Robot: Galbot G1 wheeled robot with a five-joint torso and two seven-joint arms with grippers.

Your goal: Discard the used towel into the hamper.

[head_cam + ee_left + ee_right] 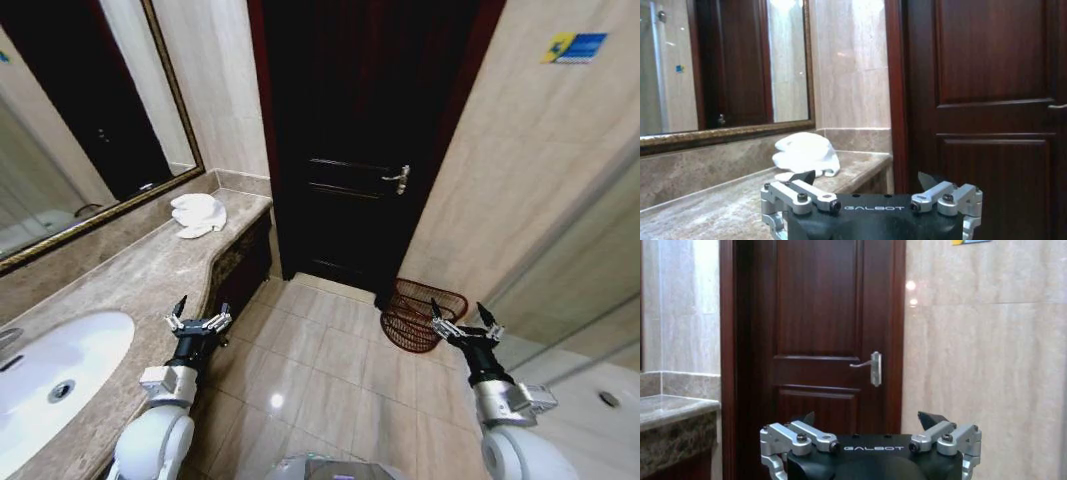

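Note:
A crumpled white towel (198, 215) lies at the far end of the marble counter (140, 275), near the wall corner; the left wrist view has the towel (805, 152) ahead of my left gripper. My left gripper (199, 316) hangs open and empty beside the counter's front edge, well short of the towel. The hamper (420, 314), a dark reddish-brown wire basket, stands tilted on the floor by the right wall near the door. My right gripper (467, 322) is open and empty, just right of the hamper in the head view.
A dark wooden door (370, 140) with a metal handle (398, 179) closes the far end. A framed mirror (80, 130) runs above the counter, and a white sink (50, 370) sits at its near end. Tiled floor (310, 370) lies between counter and right wall.

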